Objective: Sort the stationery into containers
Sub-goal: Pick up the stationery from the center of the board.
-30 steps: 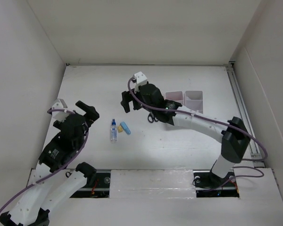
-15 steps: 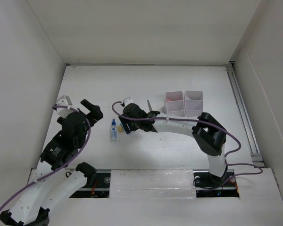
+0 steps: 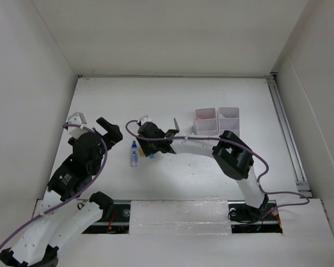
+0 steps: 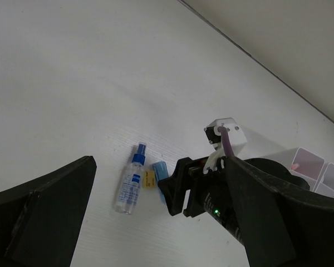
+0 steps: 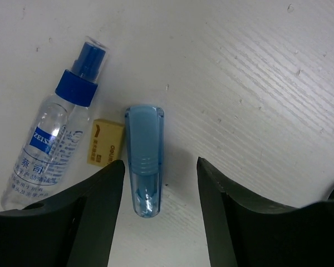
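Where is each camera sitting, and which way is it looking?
Top external: high above and behind the robot, looking down at the table; the left arm, right arm and white boxes show.
Left wrist: on the raised left arm, looking across the table at the right arm; its own dark jaws fill the bottom corners.
Right wrist: on the right arm, low, looking straight down at the blue marker between its open jaws.
Shared: both wrist views show the clear bottle and yellow eraser.

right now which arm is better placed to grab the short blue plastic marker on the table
Right. The right gripper is open and straddles the short blue plastic marker, a finger on each side, so it likely only needs to lower and close. The left gripper hangs open, apart from it.
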`<state>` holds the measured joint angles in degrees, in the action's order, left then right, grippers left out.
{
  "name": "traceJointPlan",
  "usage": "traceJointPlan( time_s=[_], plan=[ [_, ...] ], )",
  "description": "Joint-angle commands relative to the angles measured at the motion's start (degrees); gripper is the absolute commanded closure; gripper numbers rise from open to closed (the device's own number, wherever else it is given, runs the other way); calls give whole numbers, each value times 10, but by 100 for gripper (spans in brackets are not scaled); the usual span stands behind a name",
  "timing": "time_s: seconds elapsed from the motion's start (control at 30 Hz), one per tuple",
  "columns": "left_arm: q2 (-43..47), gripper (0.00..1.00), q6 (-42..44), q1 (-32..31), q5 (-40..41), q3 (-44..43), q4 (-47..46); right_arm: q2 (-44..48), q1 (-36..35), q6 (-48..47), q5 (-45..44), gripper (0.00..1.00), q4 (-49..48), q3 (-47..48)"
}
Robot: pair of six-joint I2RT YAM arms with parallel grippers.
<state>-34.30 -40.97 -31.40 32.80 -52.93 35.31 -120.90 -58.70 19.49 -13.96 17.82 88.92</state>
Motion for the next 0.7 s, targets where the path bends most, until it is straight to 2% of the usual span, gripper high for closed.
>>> traceJointPlan(
  time_s=[0.0, 0.37, 0.47, 0.57, 0.6, 0.67],
  plan=[
    [5, 0, 7, -1, -3, -3, -23, -3, -5, -5, -14, 40, 14, 37],
    [16, 0, 12, -1, -3, 2, -28, -68, -5, -10, -33, 41, 68, 96],
    [16, 0, 7, -1, -3, 2, -22, -77, -5, -16, -27, 47, 87, 110],
    [4, 0, 7, -1, 3, 2, -16, -99, -5, -21, -13, 49, 100, 124],
    [4, 0, 7, -1, 3, 2, -16, -106, -5, -26, -12, 55, 107, 129],
    [4, 0, 7, -1, 3, 2, -16, -106, -5, -26, -12, 61, 113, 129]
  ],
)
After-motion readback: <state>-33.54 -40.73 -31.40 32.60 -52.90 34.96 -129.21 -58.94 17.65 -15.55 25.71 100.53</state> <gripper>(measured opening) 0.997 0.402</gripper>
